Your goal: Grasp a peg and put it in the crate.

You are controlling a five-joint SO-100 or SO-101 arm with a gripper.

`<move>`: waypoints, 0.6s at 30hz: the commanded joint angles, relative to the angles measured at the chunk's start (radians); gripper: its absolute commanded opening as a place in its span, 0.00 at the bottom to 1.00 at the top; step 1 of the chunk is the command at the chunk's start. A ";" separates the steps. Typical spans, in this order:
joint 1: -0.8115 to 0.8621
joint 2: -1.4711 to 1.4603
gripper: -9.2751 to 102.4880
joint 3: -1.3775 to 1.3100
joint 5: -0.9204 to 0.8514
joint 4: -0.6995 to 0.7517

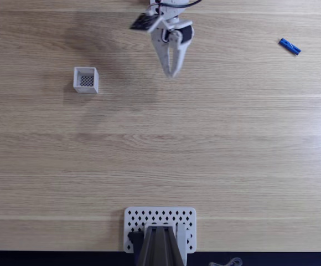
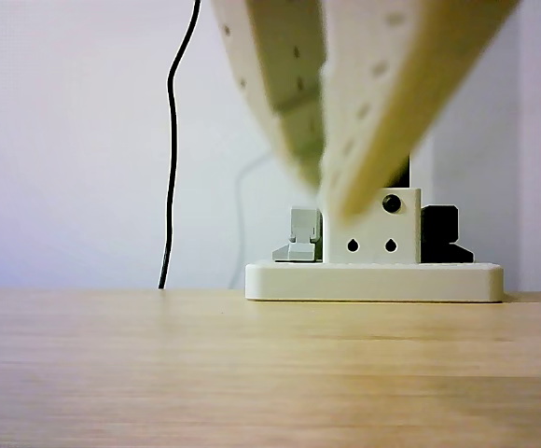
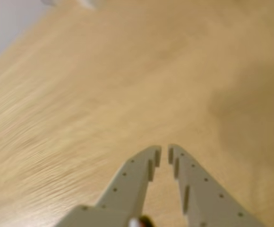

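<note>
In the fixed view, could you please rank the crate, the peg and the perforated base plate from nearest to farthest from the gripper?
From the gripper:
1. Crate, to its left.
2. Peg, to its right, near the top edge.
3. Perforated base plate, at the bottom edge.

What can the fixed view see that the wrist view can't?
The fixed view alone has the blue peg far right, the little white crate on the left, and the white plate at the bottom edge. The wrist view alone gives a close look at the tool's fingertips, nearly together with a thin gap and nothing between them. Both have the tool and the wooden table.
</note>
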 commanded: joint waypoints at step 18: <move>-0.563 -0.137 0.08 0.002 -0.318 -0.278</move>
